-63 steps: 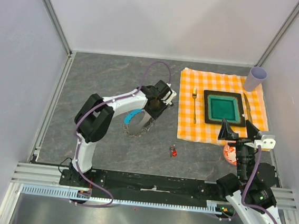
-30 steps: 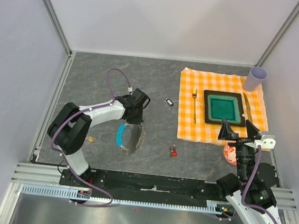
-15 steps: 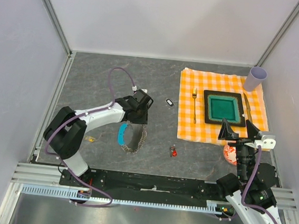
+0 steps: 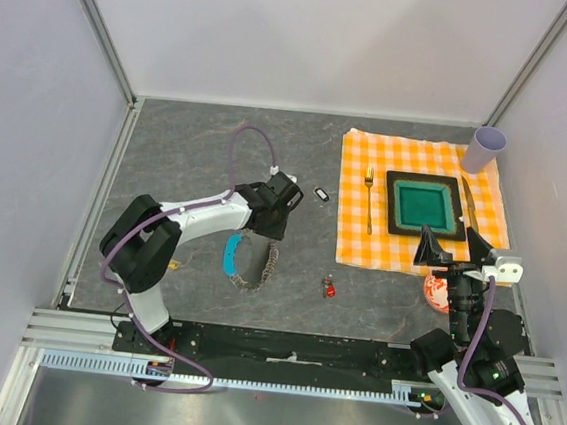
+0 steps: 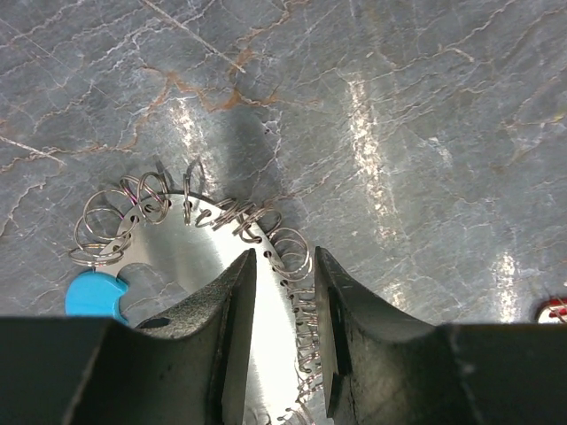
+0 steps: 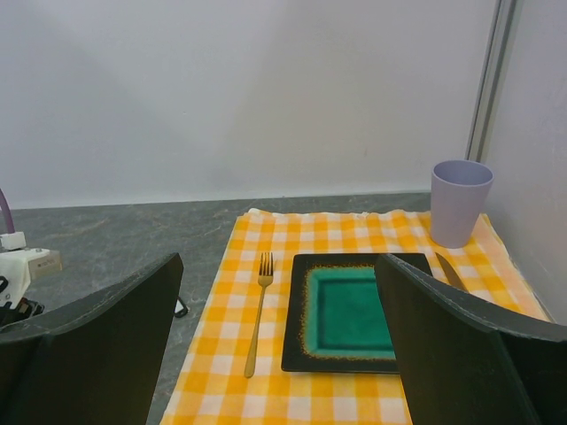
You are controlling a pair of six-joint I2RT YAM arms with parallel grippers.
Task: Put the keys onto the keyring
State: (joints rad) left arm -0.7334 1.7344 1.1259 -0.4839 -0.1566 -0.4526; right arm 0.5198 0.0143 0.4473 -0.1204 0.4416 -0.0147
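The keyring [image 4: 250,263], a loop of fine metal rings with a blue piece [image 4: 228,255], lies on the grey table left of centre. In the left wrist view its shiny band and wire loops [image 5: 266,232] run under my fingers, with the blue piece [image 5: 93,293] at the lower left. My left gripper [image 4: 274,215] [image 5: 283,261] stands just over the loop's far side, jaws apart with gaps on both sides. The red-headed key [image 4: 329,288] lies alone to the right and shows at the left wrist view's edge [image 5: 555,311]. My right gripper [image 4: 454,251] [image 6: 279,270] hangs wide open and holds nothing.
An orange checked cloth [image 4: 351,244] at the right carries a fork [image 4: 369,201], a green plate [image 4: 390,223], a knife [image 4: 468,203] and a purple cup [image 4: 487,149]. A black-and-white fob [image 4: 320,193], a tiny yellow object [image 4: 170,261] and a red-and-white ball [image 4: 437,292] lie about.
The left arm moved the keyring down and to the left on the table and narrowed its jaws a little. Its wrist then drifted right. The right arm has not moved.
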